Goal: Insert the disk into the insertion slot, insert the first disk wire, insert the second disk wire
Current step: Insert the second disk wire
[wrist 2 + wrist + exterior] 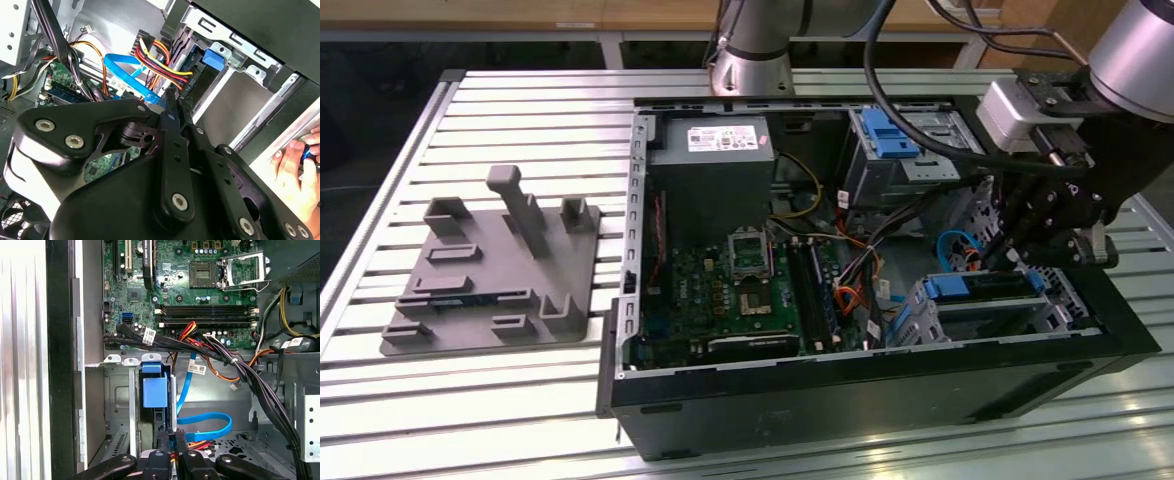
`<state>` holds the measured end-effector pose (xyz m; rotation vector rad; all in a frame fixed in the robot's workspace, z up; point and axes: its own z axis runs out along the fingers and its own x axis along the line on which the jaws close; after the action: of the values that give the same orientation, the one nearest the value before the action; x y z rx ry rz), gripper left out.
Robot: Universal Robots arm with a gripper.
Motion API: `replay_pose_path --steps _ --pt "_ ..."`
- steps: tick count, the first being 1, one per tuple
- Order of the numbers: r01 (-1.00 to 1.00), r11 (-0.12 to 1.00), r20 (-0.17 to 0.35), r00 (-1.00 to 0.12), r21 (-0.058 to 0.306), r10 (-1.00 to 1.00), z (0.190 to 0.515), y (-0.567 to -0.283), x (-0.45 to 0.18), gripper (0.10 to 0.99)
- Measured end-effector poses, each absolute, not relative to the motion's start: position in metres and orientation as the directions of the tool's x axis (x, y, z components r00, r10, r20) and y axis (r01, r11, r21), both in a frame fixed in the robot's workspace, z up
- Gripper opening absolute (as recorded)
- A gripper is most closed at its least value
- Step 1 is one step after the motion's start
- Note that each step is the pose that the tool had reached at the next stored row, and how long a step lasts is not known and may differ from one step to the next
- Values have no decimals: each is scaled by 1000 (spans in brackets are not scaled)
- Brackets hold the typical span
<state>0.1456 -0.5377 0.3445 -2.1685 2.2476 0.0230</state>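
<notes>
Deep at the open black computer case's (881, 385) corner, where the blue-framed silver disk (983, 288) sits in the perforated silver drive cage (921, 312), keep your black gripper (171, 439), nearly closed on the wire plug (176, 91), square to the disk's edge.

Slatted aluminium table (480, 400), brightly lit; wooden surface (520, 12) behind, dark floor (360, 110) beside.

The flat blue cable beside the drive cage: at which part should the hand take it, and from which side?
Probably at the rigid plug end, pinched across its flat faces; the loop of the flat blue cable is limp. Come through the open side of the case, because the drive cage walls stand close beside it.
</notes>
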Motion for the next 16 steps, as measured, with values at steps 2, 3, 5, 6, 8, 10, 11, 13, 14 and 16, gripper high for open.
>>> replay_pose_path --steps 2,3,5,6,8,10,11,13,14,16 --pt "-999 36 -25 -36 -2 -999 344 -538 146 161" --pt "-999 36 -30 -36 -2 -999 344 -539 146 161" --pt "-999 36 -47 -36 -1 -998 344 -540 146 161" --pt "-999 36 -53 -36 -1 -998 344 -541 146 161" --pt "-999 36 -54 -36 -1 -998 344 -541 146 161" --pt "-999 36 -54 -36 -1 -998 344 -541 146 161" --pt "-999 36 -54 -36 -1 -998 344 -541 146 161" --pt "-999 36 -54 -36 -1 -998 344 -541 146 161" --pt "-999 36 -54 -36 -1 -998 344 -541 146 161" --pt "-999 36 -54 -36 -1 -998 344 -542 146 161"
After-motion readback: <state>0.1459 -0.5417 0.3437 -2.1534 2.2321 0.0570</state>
